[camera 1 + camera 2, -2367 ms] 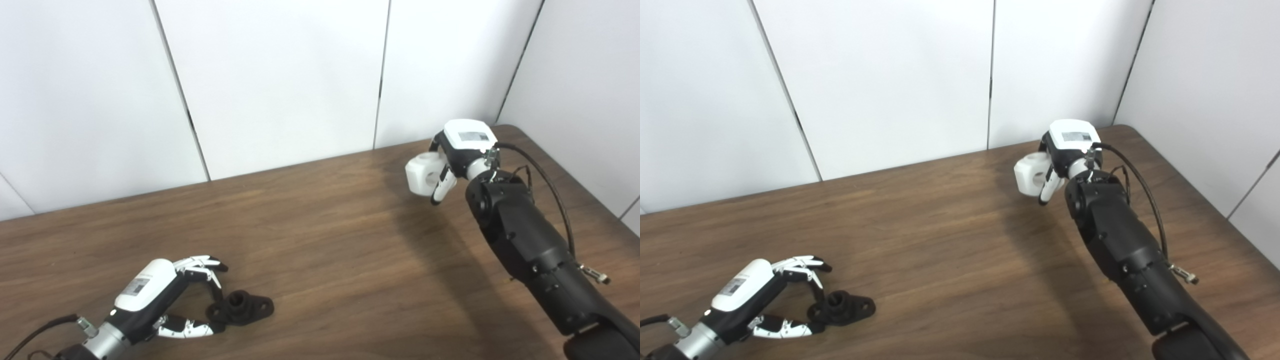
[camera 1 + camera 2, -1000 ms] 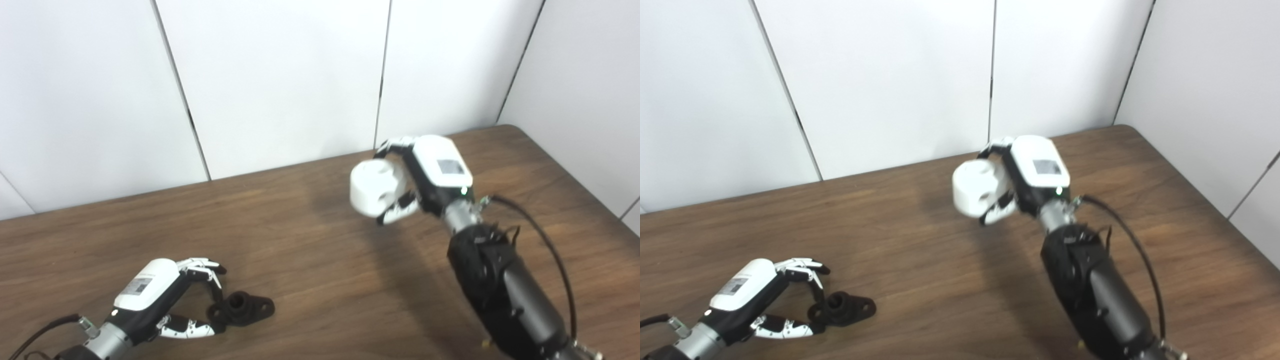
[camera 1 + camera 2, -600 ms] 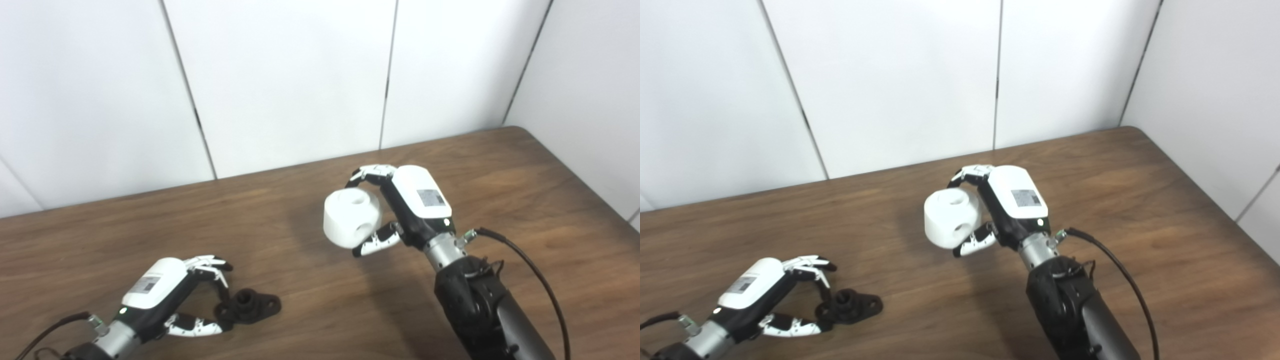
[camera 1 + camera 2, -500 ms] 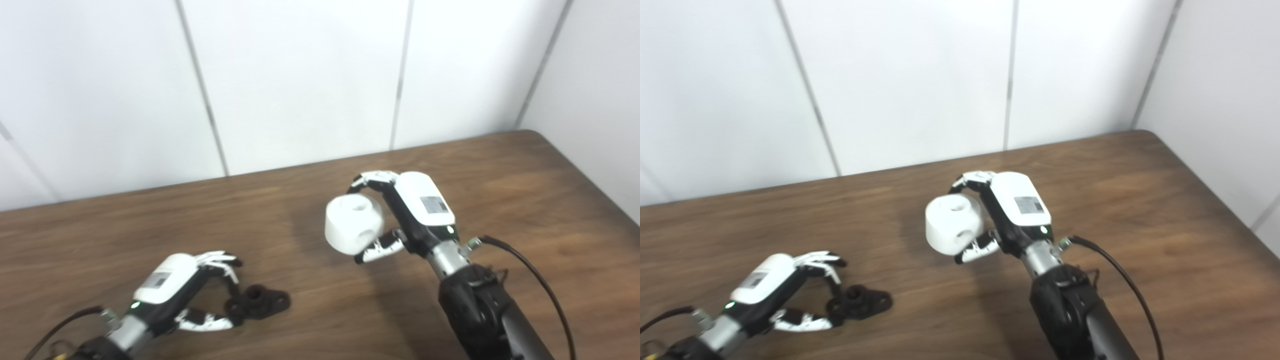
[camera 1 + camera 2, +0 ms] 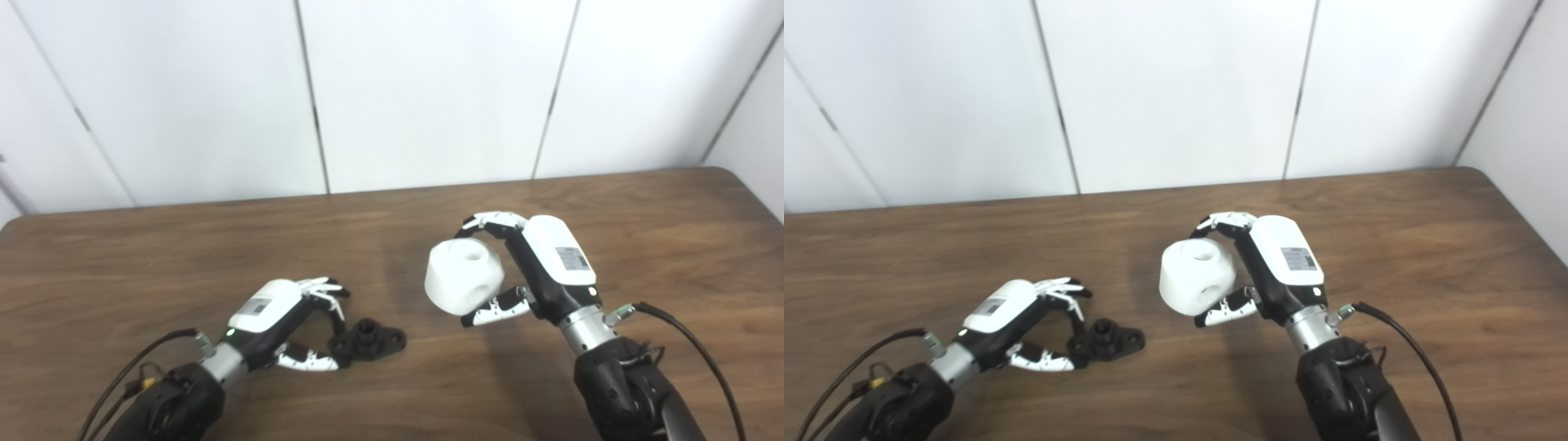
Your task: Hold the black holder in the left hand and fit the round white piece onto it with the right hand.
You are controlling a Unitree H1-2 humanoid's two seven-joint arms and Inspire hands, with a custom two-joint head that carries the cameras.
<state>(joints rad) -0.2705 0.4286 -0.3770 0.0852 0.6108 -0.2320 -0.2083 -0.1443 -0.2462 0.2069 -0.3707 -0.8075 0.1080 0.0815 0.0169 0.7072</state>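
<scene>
My left hand (image 5: 275, 318) rests low on the wooden table (image 5: 153, 257), fingers and thumb pinched on the near end of the black holder (image 5: 369, 339) lying there, while to its right my right hand (image 5: 539, 269) grips the round white piece (image 5: 463, 277) above the tabletop.

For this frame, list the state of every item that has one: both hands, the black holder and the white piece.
left hand: fingers and thumb closed on one end of the holder
black holder: lying flat on the table, not lifted
right hand: shut on the white piece, raised above the table
round white piece: held in the air, apart from the holder, not fitted
</scene>
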